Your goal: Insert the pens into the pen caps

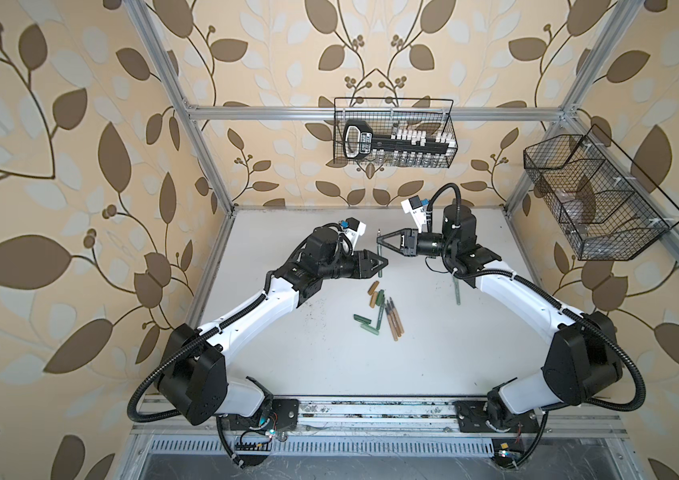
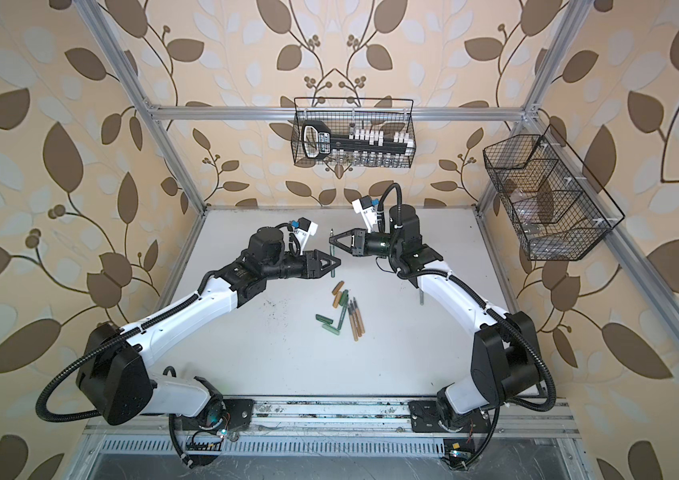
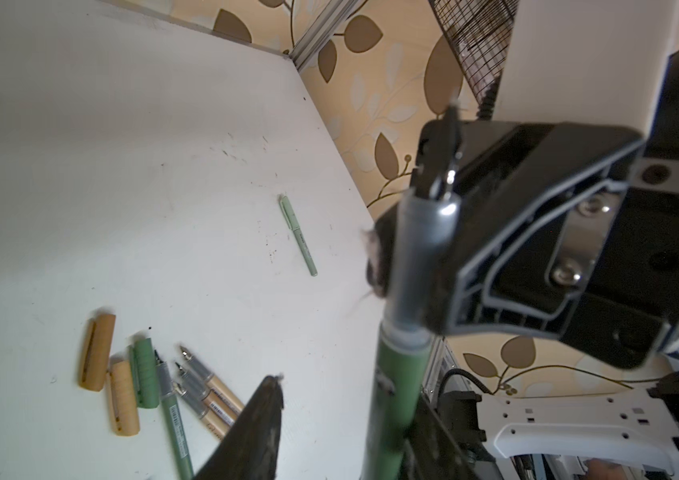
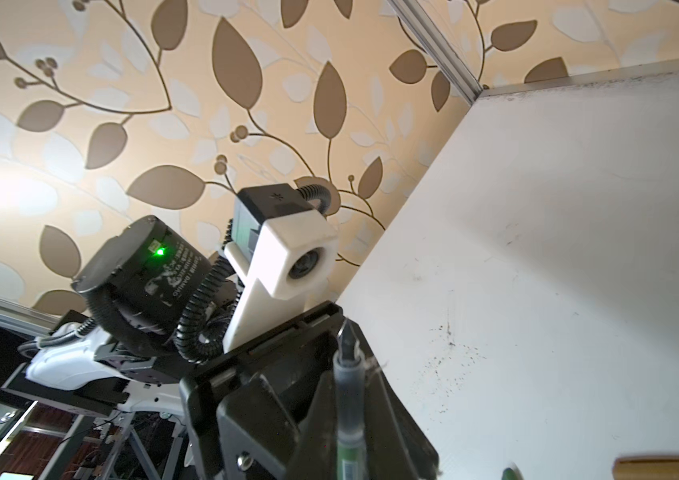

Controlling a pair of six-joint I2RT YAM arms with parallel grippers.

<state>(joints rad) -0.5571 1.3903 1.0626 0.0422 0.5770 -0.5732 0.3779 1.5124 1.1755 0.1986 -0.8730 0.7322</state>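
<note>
A dark green pen (image 1: 379, 250) is held above the table (image 1: 287, 353), tip toward 12 o'clock, pinched at its grey neck by the closed jaws of the right gripper (image 1: 378, 240). Its lower barrel is straddled by the left gripper (image 1: 384, 263), jaws part-open, a gap showing beside one finger (image 3: 265, 415). Loose pens (image 1: 391, 318) and pen caps (image 1: 373, 287) are seen at 6 o'clock of it.

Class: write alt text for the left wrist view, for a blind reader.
The right end effector clamps a dark green pen by its grey neck. Loose pens and caps lie on the white table beyond.
</note>
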